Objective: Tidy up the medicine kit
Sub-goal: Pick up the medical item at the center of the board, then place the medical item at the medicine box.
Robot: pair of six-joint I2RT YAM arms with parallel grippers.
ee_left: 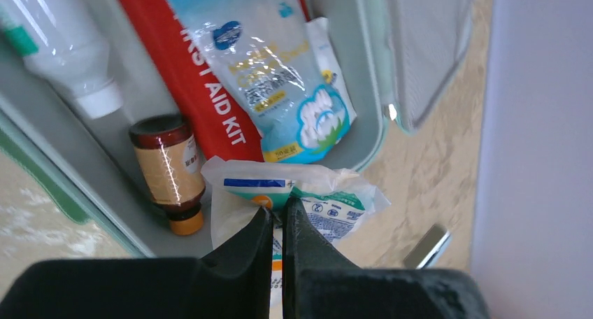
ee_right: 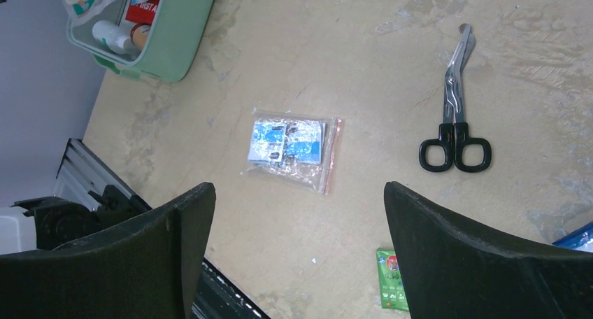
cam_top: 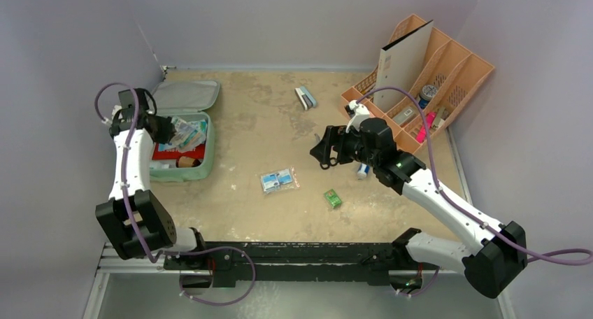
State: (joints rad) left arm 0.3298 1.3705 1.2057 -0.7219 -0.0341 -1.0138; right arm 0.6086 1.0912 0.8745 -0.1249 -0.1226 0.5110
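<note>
Scuffed beige table (cam_top: 266, 137). An open mint-green medicine kit (cam_top: 183, 174) sits at the left edge, lid laid back flat. A clear zip bag (cam_top: 278, 181) of blue packets lies mid-table, with a small green box (cam_top: 333, 199) near it on the right. Closed black-handled scissors (ee_right: 452, 102) lie flat, apart from the bag. Farther back is a blue-and-white stapler (cam_top: 305, 97). A peach organizer (cam_top: 461, 74) stands in the far right corner.

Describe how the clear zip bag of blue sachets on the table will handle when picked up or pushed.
The clear zip bag looks thin and limp, so it probably sags around its blue sachets when lifted. Its glossy film may slip in a grip. Lying flat on the table, it likely slides when pushed and will not roll.
</note>
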